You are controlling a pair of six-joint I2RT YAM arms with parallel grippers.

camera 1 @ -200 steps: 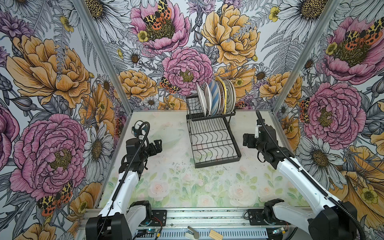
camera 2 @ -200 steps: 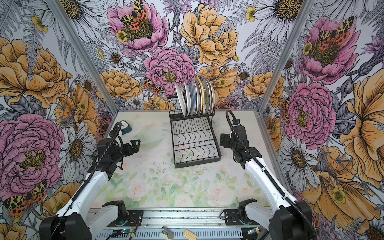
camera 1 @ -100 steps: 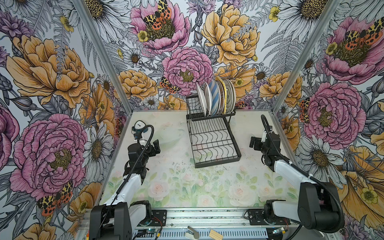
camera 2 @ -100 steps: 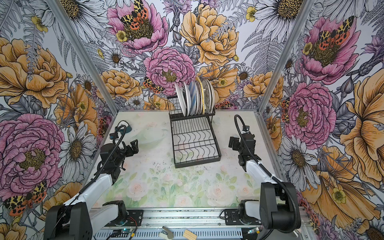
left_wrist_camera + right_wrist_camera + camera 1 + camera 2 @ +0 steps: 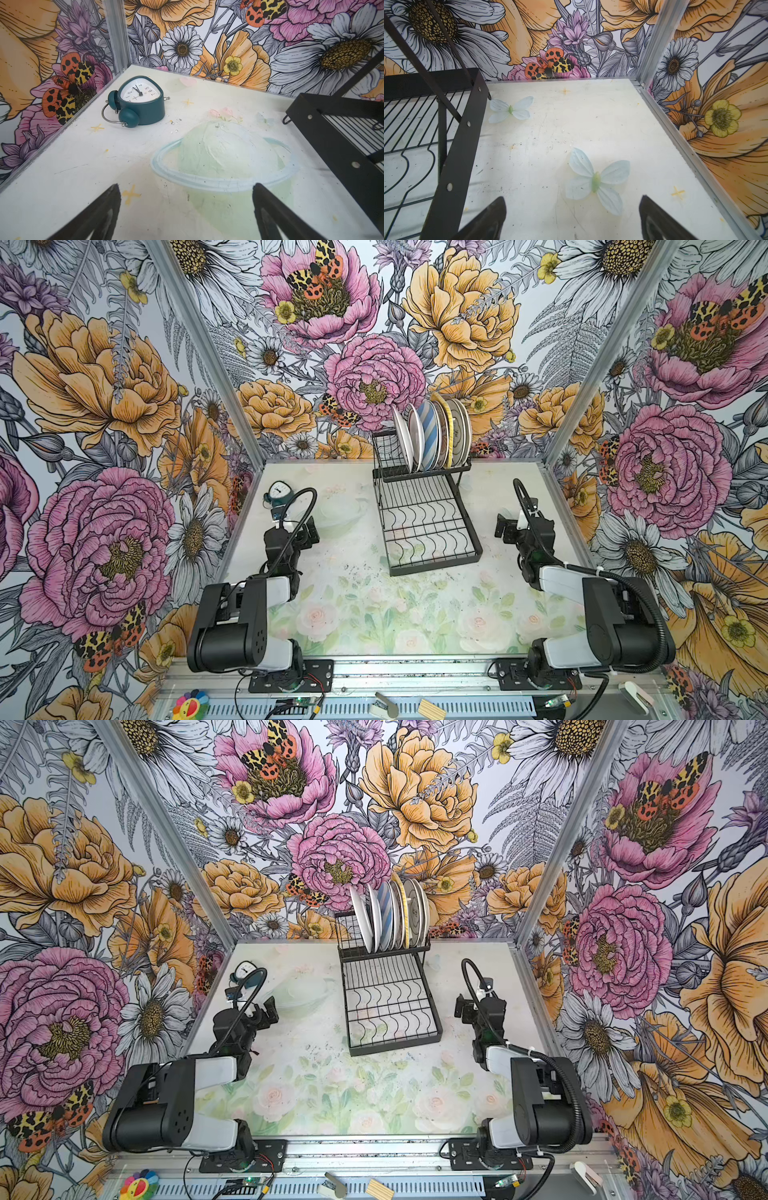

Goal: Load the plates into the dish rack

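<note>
Plates are stood on edge, side by side, in the raised upper shelf of the dish rack, at twelve o'clock on the table; no plate is seen lying on the table in both top views. The left gripper, at nine o'clock of the rack, and the right gripper, at three o'clock, are held clear of it, jaws spread, nothing between them. Loading is judged finished; only a last check and parked arms are called for. An alarm clock at ten o'clock is not concerned.
</note>
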